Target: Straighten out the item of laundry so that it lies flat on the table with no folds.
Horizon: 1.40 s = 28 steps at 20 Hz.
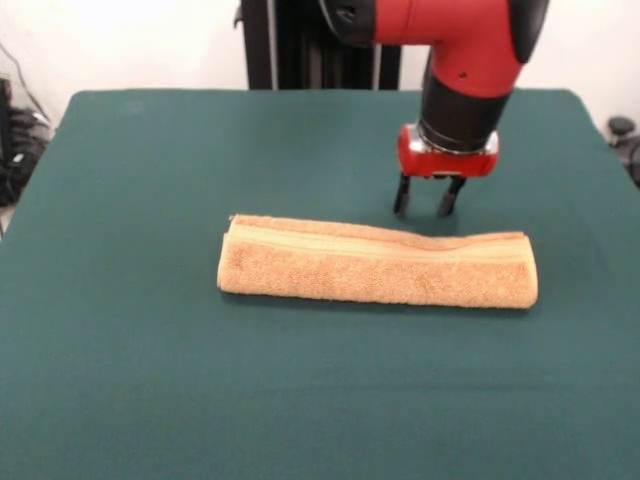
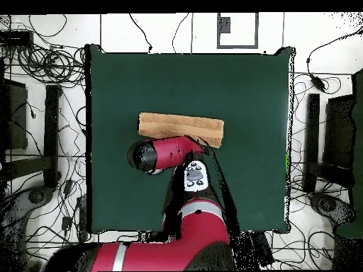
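Note:
The item of laundry (image 1: 377, 263) is an orange-tan towel folded into a long narrow strip, lying crosswise on the dark green table (image 1: 200, 380). A paler woven band runs along its far edge. In the overhead view the towel (image 2: 181, 127) shows as the same strip above the arm. My gripper (image 1: 423, 209) hangs open just behind the towel's right part, its two black fingers (image 1: 402, 198) just above the table and holding nothing. In the overhead view the arm's red head hides the gripper.
The red arm (image 2: 166, 152) reaches over the table's near-base half in the overhead view. Cables and stands (image 2: 42, 106) crowd the floor around the table's edges. Green tabletop surrounds the towel on all sides.

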Motion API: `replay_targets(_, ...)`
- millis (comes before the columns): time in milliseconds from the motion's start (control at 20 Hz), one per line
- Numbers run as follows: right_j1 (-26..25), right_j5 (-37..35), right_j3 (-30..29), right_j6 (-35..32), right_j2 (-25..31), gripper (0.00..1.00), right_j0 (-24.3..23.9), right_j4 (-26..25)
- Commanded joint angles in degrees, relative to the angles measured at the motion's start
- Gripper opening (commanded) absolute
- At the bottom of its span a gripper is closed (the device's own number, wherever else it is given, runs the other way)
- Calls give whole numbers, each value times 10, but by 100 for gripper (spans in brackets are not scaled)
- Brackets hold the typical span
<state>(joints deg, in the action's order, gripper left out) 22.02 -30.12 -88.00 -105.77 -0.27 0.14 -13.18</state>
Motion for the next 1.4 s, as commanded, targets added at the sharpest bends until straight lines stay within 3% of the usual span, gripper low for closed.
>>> replay_targets(50, -44, 3, 73, -146, 52, 100, 52, 85)
replay_targets(400, -49, -24, 102, -128, 48, 100, 63, 102)
replay_targets(1050, 11, -141, 115, -94, 44, 100, 69, 148)
replay_targets(1400, 19, -148, 115, -84, 42, 100, 75, 165)
